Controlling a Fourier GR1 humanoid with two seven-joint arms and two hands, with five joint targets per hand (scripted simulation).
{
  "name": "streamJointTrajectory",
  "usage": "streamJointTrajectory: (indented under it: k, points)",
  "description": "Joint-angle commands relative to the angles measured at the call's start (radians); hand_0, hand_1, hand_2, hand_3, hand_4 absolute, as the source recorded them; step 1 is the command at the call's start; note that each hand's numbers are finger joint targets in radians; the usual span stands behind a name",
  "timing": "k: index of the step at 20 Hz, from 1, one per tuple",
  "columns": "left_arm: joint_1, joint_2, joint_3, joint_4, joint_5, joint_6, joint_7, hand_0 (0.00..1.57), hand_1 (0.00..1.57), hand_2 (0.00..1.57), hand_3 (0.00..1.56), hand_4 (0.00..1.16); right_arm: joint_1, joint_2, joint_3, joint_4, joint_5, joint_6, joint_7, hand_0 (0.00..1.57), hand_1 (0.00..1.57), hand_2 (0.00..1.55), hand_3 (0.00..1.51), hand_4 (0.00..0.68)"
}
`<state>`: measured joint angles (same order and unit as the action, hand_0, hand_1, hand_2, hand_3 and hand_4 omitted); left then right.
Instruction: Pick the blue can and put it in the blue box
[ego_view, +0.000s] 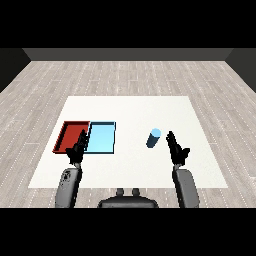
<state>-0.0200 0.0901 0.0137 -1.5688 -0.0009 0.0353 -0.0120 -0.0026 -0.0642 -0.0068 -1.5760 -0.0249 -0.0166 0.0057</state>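
We judged the small blue cylindrical can (153, 138) rigid, light and smooth-sided; grasp it around mid-body. Our right hand (176, 150), fingers straight and apart, stood just right of it, the light blue tray (101, 138) further left.

A blue can (153, 138) is seen upright on the white bench (135, 107), near the open right robot hand (176, 149), well apart from the light blue tray (101, 138).

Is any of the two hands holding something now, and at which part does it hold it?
Nothing is held. The right hand is open beside the blue can, apart from it. The left hand is open near the red tray.
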Motion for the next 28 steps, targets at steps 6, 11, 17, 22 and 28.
streamJointTrajectory:
  k: [6,11,17,22,28]
  points:
    - [0.037,0.013,-0.004,0.063,0.005,-0.068,-0.047,0.0,0.0,0.0,0.0,0.0,-0.212,-0.183,-0.178,0.243,-0.066,0.132,-0.047,0.0,0.0,0.0,0.0,0.0]
    - [0.029,-0.042,0.05,-0.053,0.121,-0.114,-0.371,0.0,0.0,0.0,0.0,0.0,-0.232,-0.154,-0.231,0.236,-0.257,0.303,-0.267,0.0,0.0,0.0,0.0,0.0]
    - [0.031,-0.029,0.065,-0.02,0.155,-0.167,-0.41,0.0,0.0,0.0,0.0,0.0,-0.289,-0.207,-0.265,0.372,-0.261,0.37,-0.333,0.0,0.0,0.0,0.0,0.0]
    - [-0.041,-0.076,0.039,0.091,0.103,-0.106,-0.459,0.0,0.0,0.0,0.0,0.0,-0.262,-0.183,-0.247,0.346,-0.261,0.356,-0.329,0.0,0.0,0.0,0.0,0.0]
    - [-0.016,-0.057,0.034,-0.055,0.134,-0.084,-0.324,0.0,0.0,0.0,0.0,0.0,-0.325,-0.206,-0.261,0.46,-0.275,0.381,-0.32,0.0,0.0,0.0,0.0,0.0]
